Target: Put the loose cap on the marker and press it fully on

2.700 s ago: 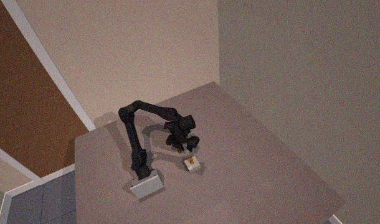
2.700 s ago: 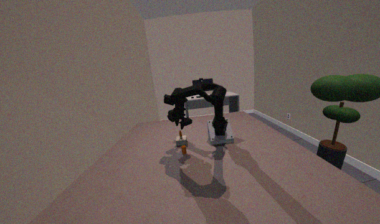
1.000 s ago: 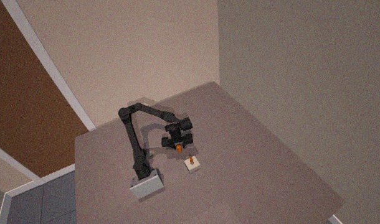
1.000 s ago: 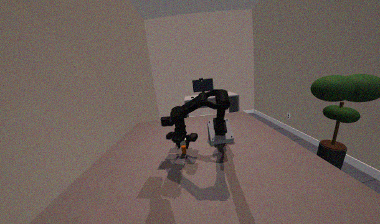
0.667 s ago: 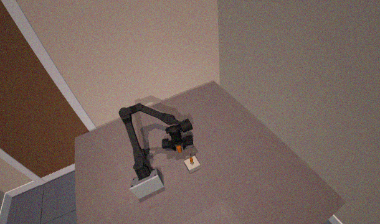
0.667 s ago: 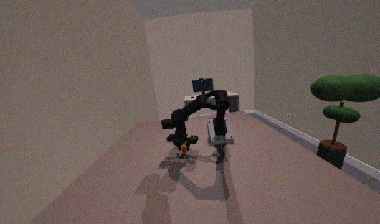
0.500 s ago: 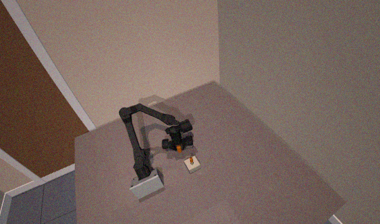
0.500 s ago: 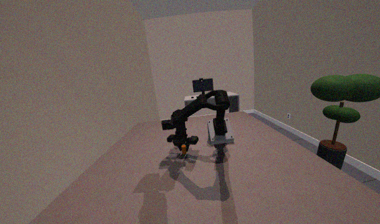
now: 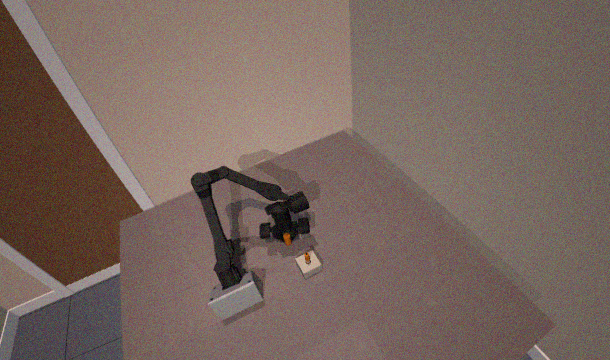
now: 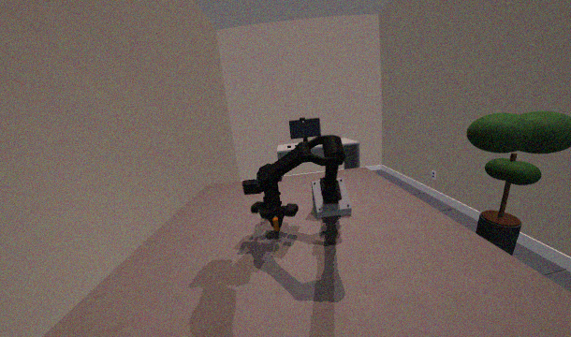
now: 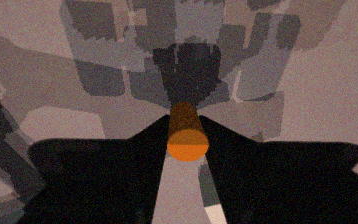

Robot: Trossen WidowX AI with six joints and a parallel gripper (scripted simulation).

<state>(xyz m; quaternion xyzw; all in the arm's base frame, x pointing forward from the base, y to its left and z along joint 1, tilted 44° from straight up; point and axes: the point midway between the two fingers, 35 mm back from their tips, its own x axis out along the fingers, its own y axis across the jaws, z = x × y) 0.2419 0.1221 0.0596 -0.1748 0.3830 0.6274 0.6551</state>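
The orange cap [image 9: 287, 238] [image 10: 275, 223] [image 11: 186, 134] stands upright on the table between my fingers. My gripper [image 9: 286, 235] [image 10: 274, 220] [image 11: 184, 119] is low over the table and shut on the cap, both dark fingers touching its sides in the wrist view. The marker [image 9: 307, 258], orange with a dark tip, stands upright in the pale holder block [image 9: 311, 271], a short way from the cap toward the table's front. In the wrist view only a pale corner of the block [image 11: 216, 214] shows at the bottom edge. In the exterior view the marker and block are not visible.
The arm's grey base [image 9: 235, 299] [image 10: 331, 202] stands on the table near the block. A potted plant [image 10: 510, 164] stands on the floor off the table's right side. A desk with a monitor [image 10: 304, 127] is at the back wall.
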